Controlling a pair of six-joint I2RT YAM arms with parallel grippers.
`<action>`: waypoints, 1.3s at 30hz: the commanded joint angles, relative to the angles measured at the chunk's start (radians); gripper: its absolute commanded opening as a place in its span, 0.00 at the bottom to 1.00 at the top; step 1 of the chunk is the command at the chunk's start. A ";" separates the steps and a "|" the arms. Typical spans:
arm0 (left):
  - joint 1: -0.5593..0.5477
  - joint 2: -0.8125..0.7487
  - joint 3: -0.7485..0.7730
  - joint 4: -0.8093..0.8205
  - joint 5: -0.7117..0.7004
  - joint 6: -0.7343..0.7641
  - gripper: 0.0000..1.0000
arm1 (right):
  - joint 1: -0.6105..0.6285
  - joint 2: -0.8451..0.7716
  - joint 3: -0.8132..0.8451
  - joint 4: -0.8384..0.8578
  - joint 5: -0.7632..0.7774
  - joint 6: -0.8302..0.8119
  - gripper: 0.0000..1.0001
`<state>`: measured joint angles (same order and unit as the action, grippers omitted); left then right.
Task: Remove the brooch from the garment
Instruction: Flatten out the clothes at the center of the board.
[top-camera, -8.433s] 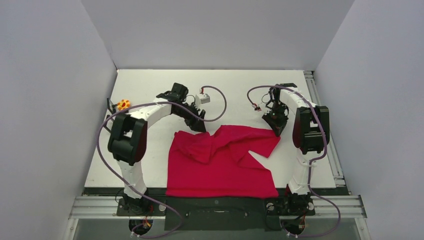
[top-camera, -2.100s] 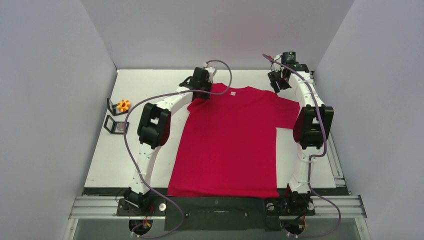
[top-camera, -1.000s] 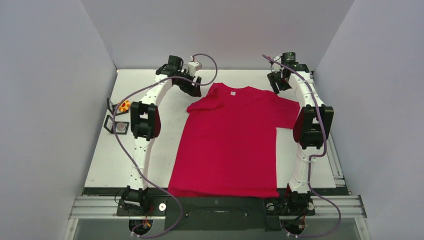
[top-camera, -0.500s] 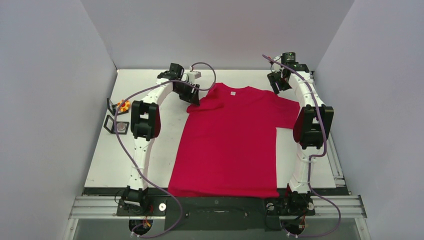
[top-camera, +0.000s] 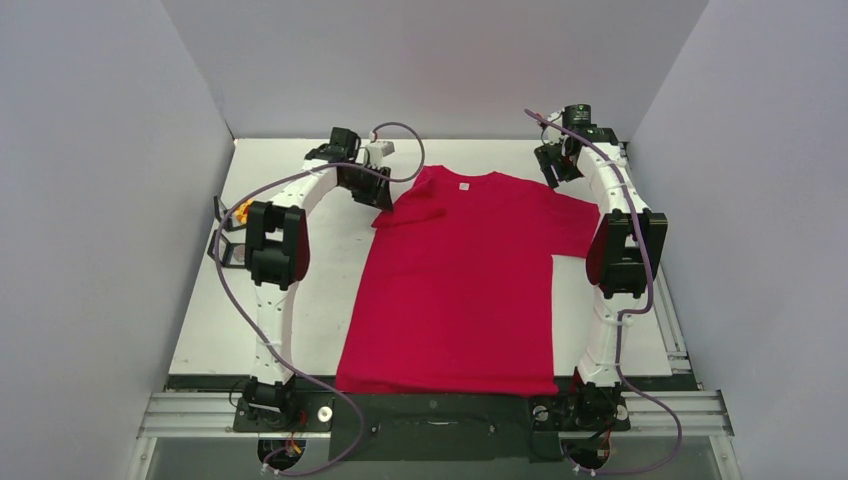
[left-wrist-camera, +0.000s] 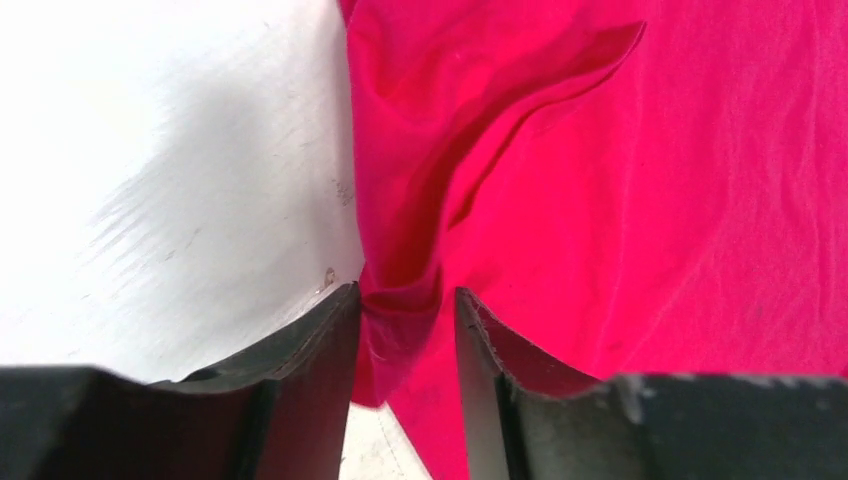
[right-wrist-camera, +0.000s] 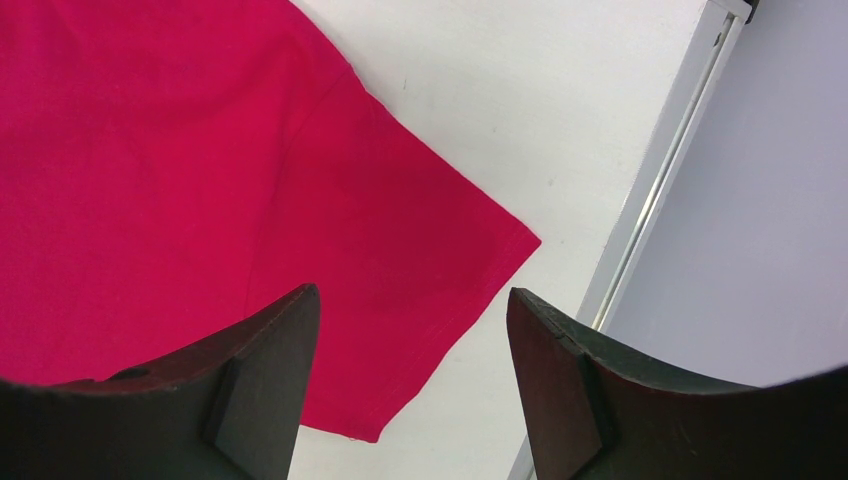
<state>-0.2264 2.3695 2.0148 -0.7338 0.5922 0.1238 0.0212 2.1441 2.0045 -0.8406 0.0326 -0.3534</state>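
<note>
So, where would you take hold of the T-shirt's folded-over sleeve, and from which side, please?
Pinch the raised ridge along the outer edge of the folded sleeve, coming from above on the table side. There the cloth stands up in a crease; the rest of the T-shirt lies flat. The left gripper straddles that ridge.

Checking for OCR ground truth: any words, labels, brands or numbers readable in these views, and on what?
No text can be read in any view.
White label inside the neckline of the red T-shirt: too small to read.
Both wrist views: only plain red cloth and the bare white table, no print.
</note>
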 joint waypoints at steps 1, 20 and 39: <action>0.013 -0.138 -0.069 0.173 -0.072 -0.034 0.36 | 0.005 -0.048 -0.001 0.003 -0.007 0.010 0.64; 0.009 -0.020 0.047 0.082 -0.025 0.035 0.54 | 0.000 -0.044 -0.005 -0.011 -0.008 0.002 0.64; -0.030 -0.001 0.095 0.011 -0.099 0.068 0.11 | 0.000 -0.040 -0.004 -0.009 -0.007 0.011 0.64</action>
<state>-0.2672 2.4310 2.0987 -0.7490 0.4980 0.1959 0.0208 2.1441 2.0022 -0.8497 0.0212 -0.3534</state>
